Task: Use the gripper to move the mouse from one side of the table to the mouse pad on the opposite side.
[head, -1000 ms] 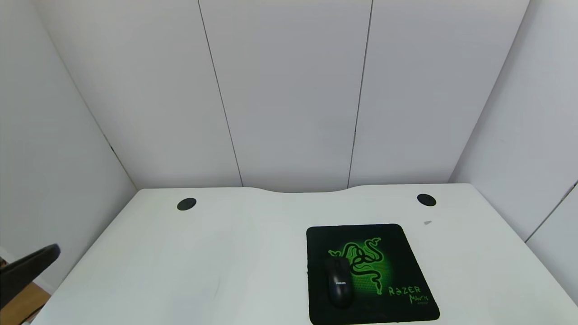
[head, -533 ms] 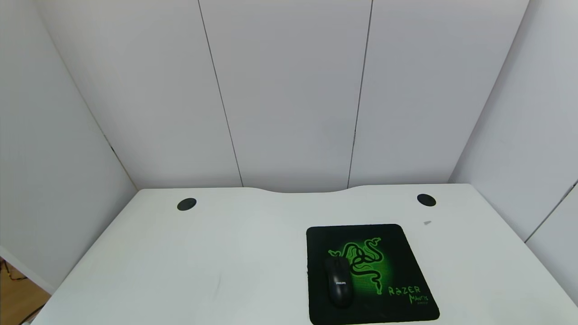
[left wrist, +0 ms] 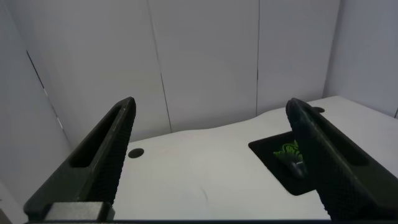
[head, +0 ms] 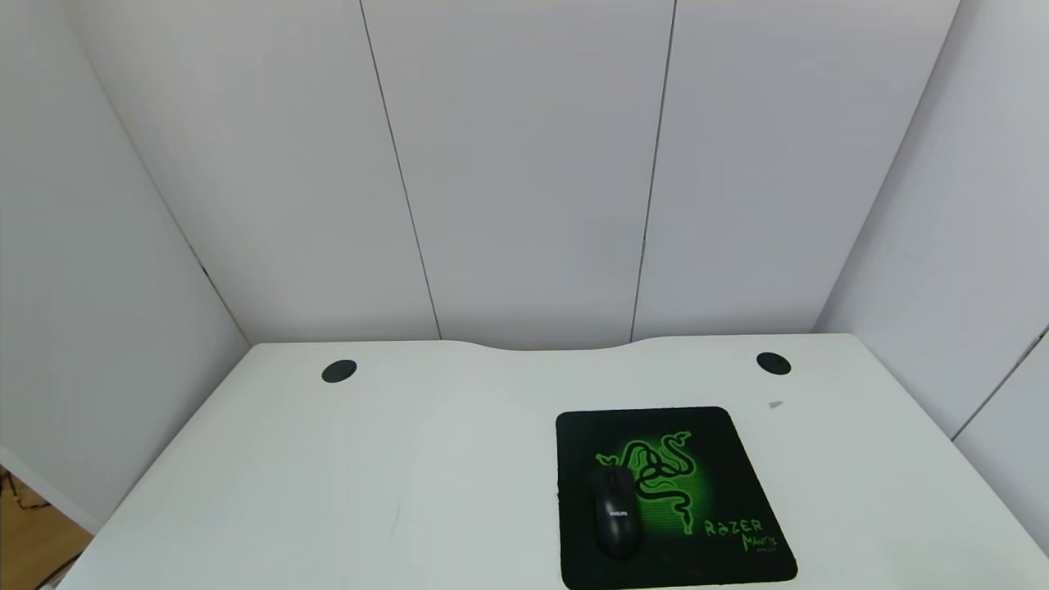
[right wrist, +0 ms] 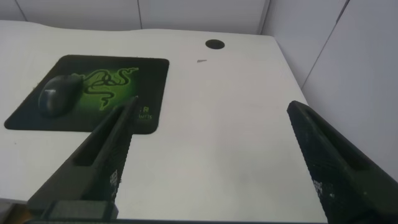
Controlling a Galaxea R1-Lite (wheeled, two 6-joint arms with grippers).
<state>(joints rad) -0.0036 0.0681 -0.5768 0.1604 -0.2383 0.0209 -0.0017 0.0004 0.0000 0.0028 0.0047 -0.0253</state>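
Observation:
The black mouse lies on the black mouse pad with the green snake logo, on the right half of the white table. The mouse sits on the pad's left part, free of any gripper. It also shows in the right wrist view on the pad, and in the left wrist view. Neither gripper shows in the head view. My left gripper is open and empty, held back over the table's left side. My right gripper is open and empty, above the table to the right of the pad.
Two round black grommets sit near the table's curved rear edge. A small grey speck lies right of the pad. White partition walls enclose the back and sides. The floor shows past the table's left edge.
The left gripper tip seen at the head view's lower left edge one second ago has drawn back out of that view. The mouse and pad have not moved.

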